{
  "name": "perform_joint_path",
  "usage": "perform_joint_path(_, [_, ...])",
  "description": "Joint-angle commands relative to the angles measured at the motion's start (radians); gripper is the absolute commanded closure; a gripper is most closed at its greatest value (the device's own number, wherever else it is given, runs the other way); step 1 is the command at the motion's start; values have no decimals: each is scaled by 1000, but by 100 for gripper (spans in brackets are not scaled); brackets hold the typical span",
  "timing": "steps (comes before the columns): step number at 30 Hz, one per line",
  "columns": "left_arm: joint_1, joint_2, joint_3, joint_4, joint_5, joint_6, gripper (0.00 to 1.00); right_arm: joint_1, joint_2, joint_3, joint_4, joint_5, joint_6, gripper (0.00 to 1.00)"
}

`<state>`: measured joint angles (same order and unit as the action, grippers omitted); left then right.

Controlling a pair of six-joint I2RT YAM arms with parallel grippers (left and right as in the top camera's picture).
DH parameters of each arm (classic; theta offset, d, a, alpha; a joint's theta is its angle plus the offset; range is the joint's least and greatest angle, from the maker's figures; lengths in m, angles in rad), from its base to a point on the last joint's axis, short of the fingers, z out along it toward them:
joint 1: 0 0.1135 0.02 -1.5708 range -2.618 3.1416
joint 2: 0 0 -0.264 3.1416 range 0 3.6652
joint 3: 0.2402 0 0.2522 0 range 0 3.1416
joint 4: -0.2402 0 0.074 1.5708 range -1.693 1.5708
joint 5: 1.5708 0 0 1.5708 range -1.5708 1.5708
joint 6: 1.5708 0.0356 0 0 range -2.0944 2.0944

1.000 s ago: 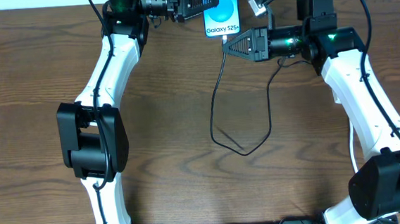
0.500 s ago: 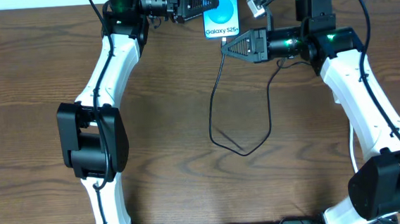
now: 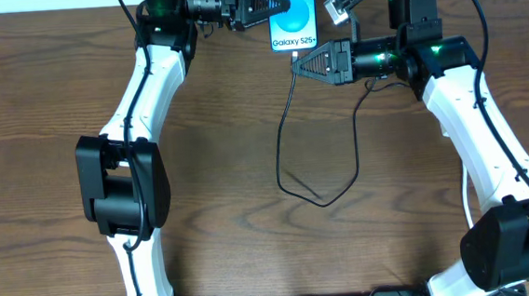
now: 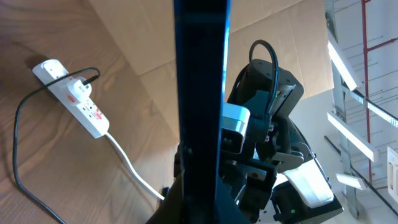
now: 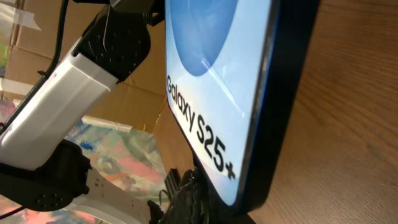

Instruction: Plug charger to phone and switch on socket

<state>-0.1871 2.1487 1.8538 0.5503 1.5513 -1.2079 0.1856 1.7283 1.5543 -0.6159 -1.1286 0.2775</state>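
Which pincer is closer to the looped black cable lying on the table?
Right. The right pincer is beyond the looped cable, at the phone's lower edge; the left pincer is farther, gripping the phone.

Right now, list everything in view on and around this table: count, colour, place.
phone: one, black frame, blue screen reading Galaxy S25+, at the table's far edge, in the left gripper.
charger: one, thin black cable, looped on the middle of the table, its end at the right gripper by the phone's lower edge.
socket: one, white strip with red markings, lying flat, seen only from the left wrist.
white lead: one, running off the socket's end.
table: one, dark brown wood.
left arm, right arm: two, white with black joints.
left gripper: black, shut on the phone.
right gripper: black, shut on the charger.
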Motion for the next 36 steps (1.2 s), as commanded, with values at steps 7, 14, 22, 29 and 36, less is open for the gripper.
perform_joint_path(7, [0, -39, 15, 12, 20, 0, 93, 17, 0, 3, 9, -3, -16, 99])
perform_joint_path(14, [0, -39, 15, 13, 20, 3, 93, 3, 0, 3, 10, -4, -8, 99])
perform_joint_path(22, [0, -39, 15, 13, 20, 10, 93, -3, 0, 3, 15, -3, -9, 99])
perform_joint_path(29, [0, -39, 15, 13, 20, 11, 93, -5, 0, 3, 22, -8, -8, 99])
perform_joint_path(36, [0, -39, 15, 13, 20, 11, 93, -6, 0, 3, 24, -7, -8, 99])
